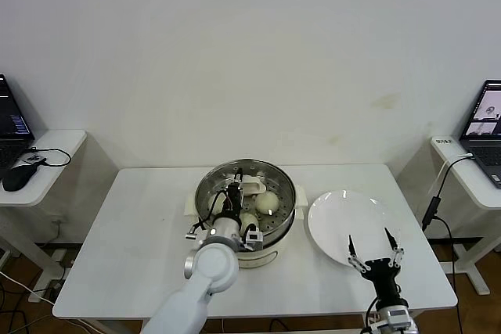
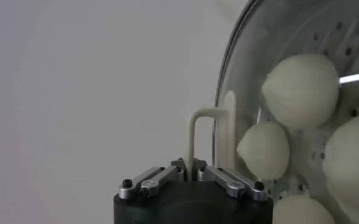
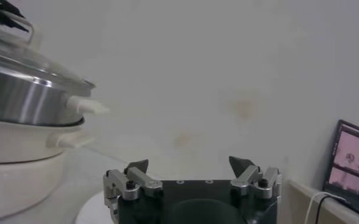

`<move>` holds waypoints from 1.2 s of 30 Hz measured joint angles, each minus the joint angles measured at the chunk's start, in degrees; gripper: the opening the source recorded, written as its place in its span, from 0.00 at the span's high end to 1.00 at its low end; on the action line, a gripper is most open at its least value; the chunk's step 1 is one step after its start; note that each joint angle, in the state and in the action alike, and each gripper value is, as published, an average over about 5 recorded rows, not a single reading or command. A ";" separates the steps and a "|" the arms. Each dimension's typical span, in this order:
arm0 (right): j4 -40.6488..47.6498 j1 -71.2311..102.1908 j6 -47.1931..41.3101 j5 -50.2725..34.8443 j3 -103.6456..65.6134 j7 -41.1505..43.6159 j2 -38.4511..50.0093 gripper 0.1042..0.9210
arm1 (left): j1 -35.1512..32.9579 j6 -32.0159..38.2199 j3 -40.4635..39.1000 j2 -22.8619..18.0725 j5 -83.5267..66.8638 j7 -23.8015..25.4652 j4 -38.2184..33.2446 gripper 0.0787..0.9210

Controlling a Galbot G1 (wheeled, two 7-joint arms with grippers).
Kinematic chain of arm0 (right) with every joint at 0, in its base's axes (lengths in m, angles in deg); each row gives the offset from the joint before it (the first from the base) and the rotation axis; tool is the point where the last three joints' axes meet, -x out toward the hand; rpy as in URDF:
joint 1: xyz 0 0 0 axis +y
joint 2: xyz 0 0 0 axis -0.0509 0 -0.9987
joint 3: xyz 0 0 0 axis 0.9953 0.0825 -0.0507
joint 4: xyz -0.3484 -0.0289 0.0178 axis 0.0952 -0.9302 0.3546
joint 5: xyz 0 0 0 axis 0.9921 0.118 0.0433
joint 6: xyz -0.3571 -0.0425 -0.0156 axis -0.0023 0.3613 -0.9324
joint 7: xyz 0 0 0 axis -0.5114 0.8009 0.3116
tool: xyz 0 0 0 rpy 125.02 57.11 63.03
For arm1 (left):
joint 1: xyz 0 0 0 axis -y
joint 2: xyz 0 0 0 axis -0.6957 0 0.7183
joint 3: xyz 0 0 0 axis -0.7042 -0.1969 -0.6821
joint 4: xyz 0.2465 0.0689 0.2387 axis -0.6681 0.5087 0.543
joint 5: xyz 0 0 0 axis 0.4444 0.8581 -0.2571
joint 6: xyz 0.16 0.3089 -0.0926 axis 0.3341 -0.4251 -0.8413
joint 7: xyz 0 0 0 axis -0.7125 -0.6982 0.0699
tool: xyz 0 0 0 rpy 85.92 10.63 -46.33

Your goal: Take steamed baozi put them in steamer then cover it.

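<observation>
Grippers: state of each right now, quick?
Left gripper: closed on the cover handle, over the steamer.
Right gripper: open, holding nothing, above the plate.

left arm (image 1: 205,271) hides steamer (image 1: 275,252) front, fourth baozi (image 2: 301,211) cut off

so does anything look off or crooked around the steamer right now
Nothing stands out. The cover sits on the steamer, held by its handle in the left pincer, with the steamed baozi inside. The white plate is bare, and the right pincer hangs open at its near edge.
</observation>
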State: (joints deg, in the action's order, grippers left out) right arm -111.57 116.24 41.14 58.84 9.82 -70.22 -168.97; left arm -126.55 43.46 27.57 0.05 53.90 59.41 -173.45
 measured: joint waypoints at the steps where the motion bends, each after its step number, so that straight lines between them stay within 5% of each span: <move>1: 0.00 0.00 0.00 0.00 0.04 0.02 0.00 0.12 | -0.02 0.09 0.07 -0.12 0.05 -0.03 0.03 0.91; 5: 0.06 -0.03 0.01 0.01 0.20 0.06 0.01 0.12 | -0.35 0.60 0.41 -0.44 0.17 -0.09 -0.20 0.86; 14: 0.15 0.07 -0.08 0.07 0.60 0.07 -0.02 0.12 | -2.64 1.42 1.37 1.03 -1.21 -0.75 -3.85 0.55; 26: 0.06 0.58 -0.26 -0.12 1.19 0.37 0.03 0.12 | -13.01 4.48 4.72 5.99 -8.51 -4.85 -16.73 0.16; 36: -0.21 1.51 0.72 -3.45 2.80 1.45 1.00 0.12 | -29.91 18.01 20.79 9.46 -38.02 -17.85 -22.94 0.12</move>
State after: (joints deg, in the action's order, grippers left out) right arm -111.77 117.76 41.86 55.39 12.62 -68.77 -167.97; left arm -156.47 61.47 48.36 9.51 15.88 41.56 -196.39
